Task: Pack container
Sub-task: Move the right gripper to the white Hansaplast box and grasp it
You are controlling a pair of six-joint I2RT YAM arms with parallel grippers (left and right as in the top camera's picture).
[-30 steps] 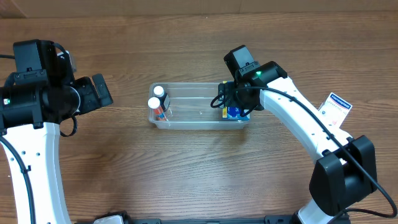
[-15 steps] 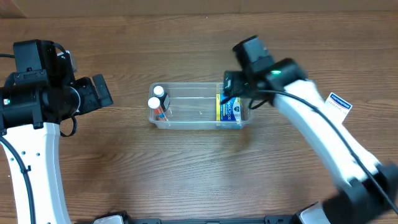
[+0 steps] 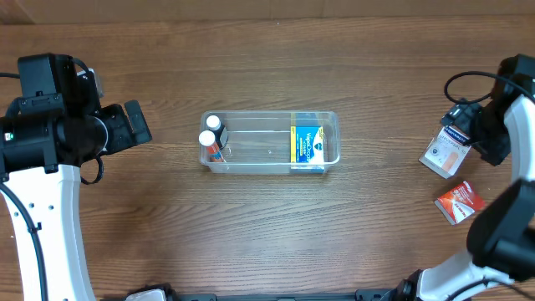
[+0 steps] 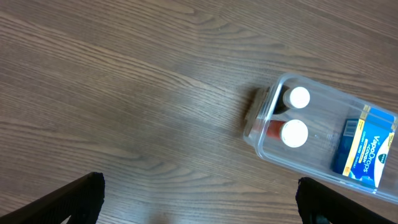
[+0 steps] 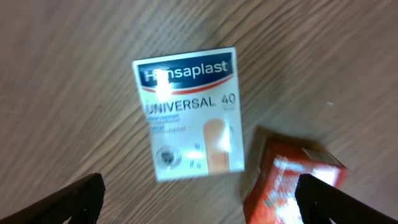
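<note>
The clear plastic container (image 3: 272, 163) sits mid-table. It holds two white-capped bottles (image 3: 210, 138) at its left end and a blue-and-yellow box (image 3: 308, 145) at its right end. It also shows in the left wrist view (image 4: 267, 148). My left gripper (image 3: 134, 124) is open and empty, left of the container. My right gripper (image 5: 199, 205) is open and empty, above a white Hansaplast box (image 5: 189, 112) and a red-orange box (image 5: 292, 183) that lie on the table at the far right. In the overhead view they show as the white box (image 3: 444, 150) and the red box (image 3: 458, 202).
Both loose boxes lie close to the table's right edge. The wooden table (image 3: 267, 226) runs bare in front of the container. The left arm's base column (image 3: 42, 242) stands at the front left.
My right gripper let go of the blue-and-yellow box inside the container's right end, then swung far right to above the Hansaplast box. The left arm has not moved.
</note>
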